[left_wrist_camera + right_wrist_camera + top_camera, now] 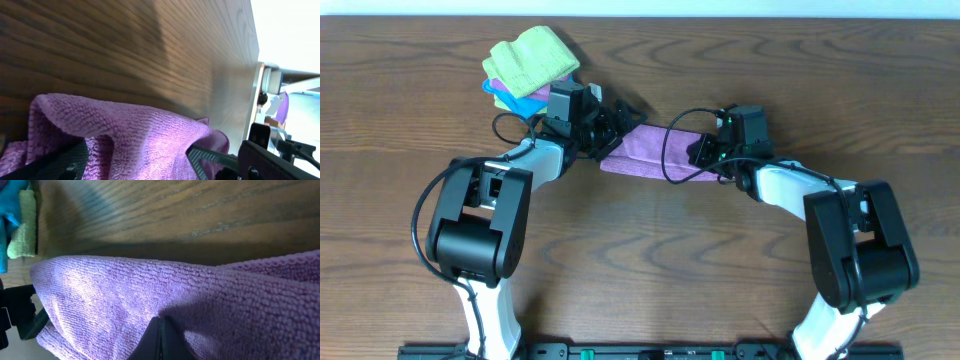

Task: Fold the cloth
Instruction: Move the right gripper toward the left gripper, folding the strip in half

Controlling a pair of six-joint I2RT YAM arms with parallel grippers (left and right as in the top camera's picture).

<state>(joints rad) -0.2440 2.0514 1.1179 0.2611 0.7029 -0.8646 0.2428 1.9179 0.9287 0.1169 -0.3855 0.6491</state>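
The lilac cloth (655,152) lies as a folded strip on the wooden table between my two grippers. My left gripper (615,128) sits at the strip's left end. In the left wrist view it (135,164) is open, and a bulge of the cloth (125,125) rises between its two fingers (212,157). My right gripper (705,150) is at the strip's right end. In the right wrist view it (160,330) is shut, its fingertips touching the cloth (125,295); no cloth shows between them.
A lime-green cloth (532,58) lies bunched on a blue cloth (515,98) at the back left, just behind the left arm. Both also show at the right wrist view's left edge, the green cloth (24,225) beside the blue cloth (9,200). Bare wood surrounds the strip.
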